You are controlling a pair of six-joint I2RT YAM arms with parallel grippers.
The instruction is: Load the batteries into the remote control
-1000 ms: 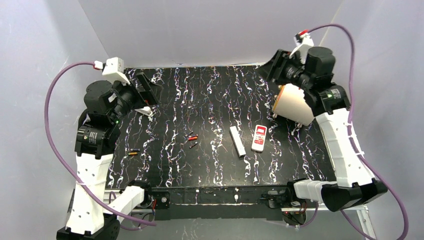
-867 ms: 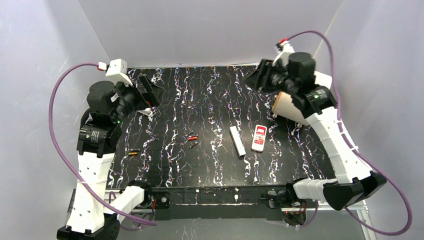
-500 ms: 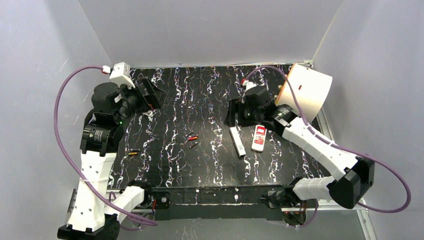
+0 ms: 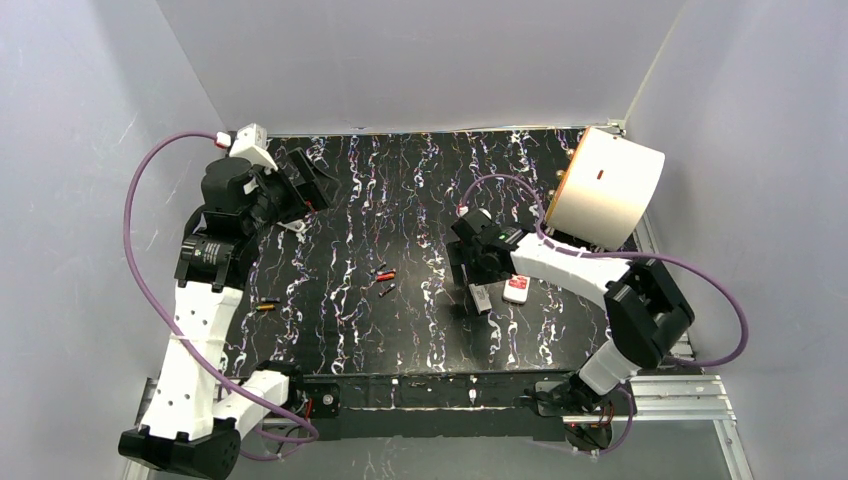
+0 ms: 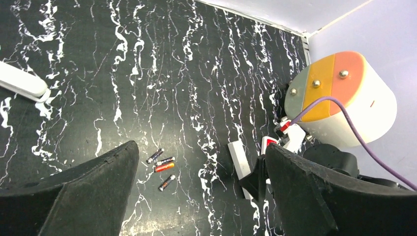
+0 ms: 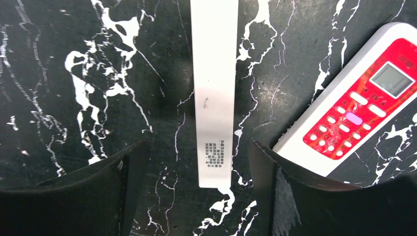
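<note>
The right claw (image 6: pixel 197 147) stands open over the near end of the white remote (image 6: pixel 214 73). A finger sits on each side with bare table showing in both gaps, and it grips nothing. The red remote (image 6: pixel 359 113) lies face up just beside the white one, aslant and apart from it, with one corner hidden behind a finger. Left of the pair, bare table (image 4: pixel 400 180) runs to the batteries (image 5: pixel 162 166): four lie close together near mid-table, clear of both claws. Two more lie side by side further left, towards the near edge. The left claw (image 5: pixel 200 147) hangs wide open and empty above the far left corner, with a small white piece (image 5: pixel 22 83) on the table near it. The far half of the table is open up to the back wall. A drum (image 5: pixel 364 108) lies on its side in the far right corner, close to the walls. Its capped end faces the table and its inside does not show.
</note>
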